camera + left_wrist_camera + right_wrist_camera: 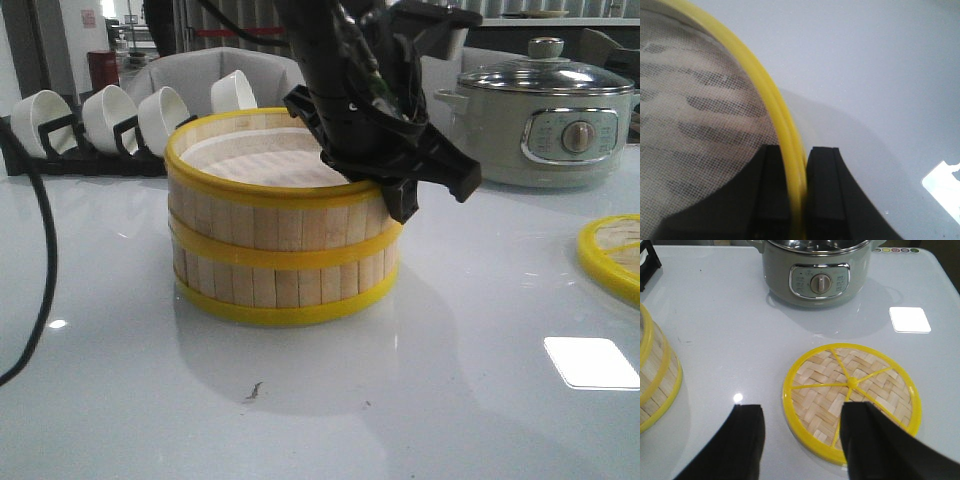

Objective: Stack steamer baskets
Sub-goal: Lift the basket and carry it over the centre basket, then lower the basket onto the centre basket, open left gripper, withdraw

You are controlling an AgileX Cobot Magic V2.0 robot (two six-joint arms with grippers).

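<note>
**A:** How many baskets have you got there?

**B:** You've got two steamer baskets [282,235], one sitting square on the other, so it reads as a single double-height drum with three yellow bands. The stack is well off to the side of the grey-green pot [548,125], on the white table [400,400].

**A:** And what else?

**B:** One woven lid [852,395] lying flat in front of the pot, apart from the stack. Four white cups [135,115] tipped on a black rack [60,150] just behind the stack.

**A:** Arms?

**B:** Your left gripper [800,195] comes down from above on the pot-facing side of the stack. Its fingers [771,200] are pinched on the top basket's rim, one inside, one outside, with the mesh liner [695,120] showing in the wrist view. Your right gripper [800,440] hangs over the table near the lid, tilted down toward it, jaws spread wide and holding nothing.
</note>
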